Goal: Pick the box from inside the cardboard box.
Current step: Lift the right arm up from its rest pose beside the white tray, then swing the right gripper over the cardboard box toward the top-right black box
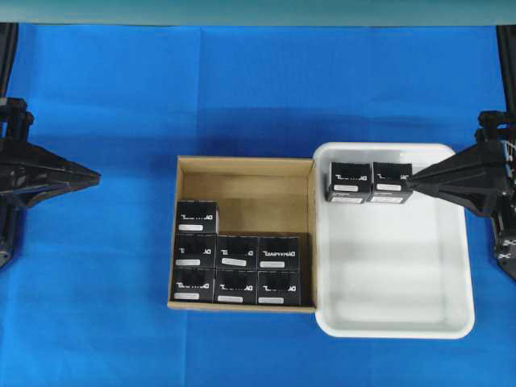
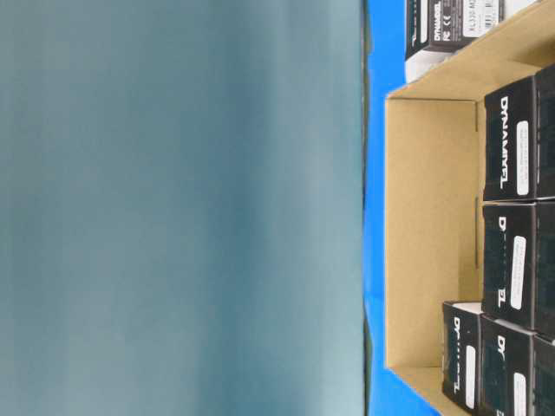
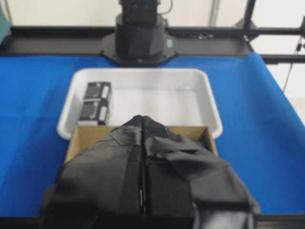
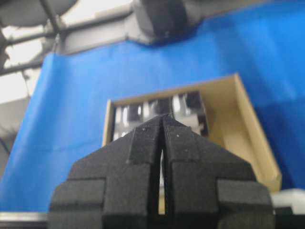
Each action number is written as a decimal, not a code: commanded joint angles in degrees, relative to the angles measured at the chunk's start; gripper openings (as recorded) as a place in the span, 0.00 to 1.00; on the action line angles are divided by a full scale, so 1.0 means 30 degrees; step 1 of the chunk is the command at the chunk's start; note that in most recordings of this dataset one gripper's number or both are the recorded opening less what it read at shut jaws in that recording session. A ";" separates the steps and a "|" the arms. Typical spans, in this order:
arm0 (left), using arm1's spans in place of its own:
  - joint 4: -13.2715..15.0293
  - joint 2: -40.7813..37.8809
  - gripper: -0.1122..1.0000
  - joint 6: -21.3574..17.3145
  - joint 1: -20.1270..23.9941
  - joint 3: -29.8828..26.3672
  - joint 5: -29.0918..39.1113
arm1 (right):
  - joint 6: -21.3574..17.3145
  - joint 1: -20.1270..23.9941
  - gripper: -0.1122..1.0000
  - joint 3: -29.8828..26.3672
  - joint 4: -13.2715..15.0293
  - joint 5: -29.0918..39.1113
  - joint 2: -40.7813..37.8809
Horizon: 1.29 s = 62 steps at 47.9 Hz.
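Note:
The brown cardboard box [image 1: 258, 203] sits mid-table and holds several small black boxes [image 1: 236, 251] with white lettering, packed along its near side and left wall; its far right part is bare. My left gripper [image 1: 95, 176] is shut and empty, hovering well left of the carton. My right gripper [image 1: 411, 184] is shut and empty, over the white tray, its tip beside a black box there. The left wrist view shows the shut fingertips [image 3: 143, 119] over the carton's rim [image 3: 76, 138]. The right wrist view shows the shut gripper [image 4: 163, 118] in front of the boxes [image 4: 188, 107] in the carton [image 4: 250, 129].
A white plastic tray [image 1: 395, 266] touches the carton's right wall and holds two black boxes [image 1: 349, 181] side by side at its far left corner. Blue cloth [image 1: 97, 306] covers the table. The table-level view shows the carton's bare floor [image 2: 429, 234].

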<state>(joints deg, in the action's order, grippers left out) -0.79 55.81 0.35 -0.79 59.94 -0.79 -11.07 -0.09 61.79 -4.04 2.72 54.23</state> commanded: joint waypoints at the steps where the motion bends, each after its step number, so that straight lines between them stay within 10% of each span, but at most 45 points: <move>1: -0.0029 -0.0117 0.06 -0.0059 -0.0176 -0.0820 0.0293 | -0.0293 0.0000 0.12 -0.0908 -0.0059 0.1084 -0.0381; 47: -0.0029 -0.0381 0.06 0.0146 -0.0322 -0.3955 0.7764 | -0.0674 -0.0088 0.12 -0.9316 -0.0059 1.1865 -0.9521; 62: -0.0029 -0.0469 0.06 0.0088 -0.0322 -0.4014 0.8906 | 0.1787 -0.0264 0.13 -1.4385 0.0029 1.5820 -1.4795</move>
<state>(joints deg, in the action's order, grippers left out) -0.79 54.76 0.70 -1.67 49.66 25.75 -7.29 -0.53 22.85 -3.96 47.64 12.83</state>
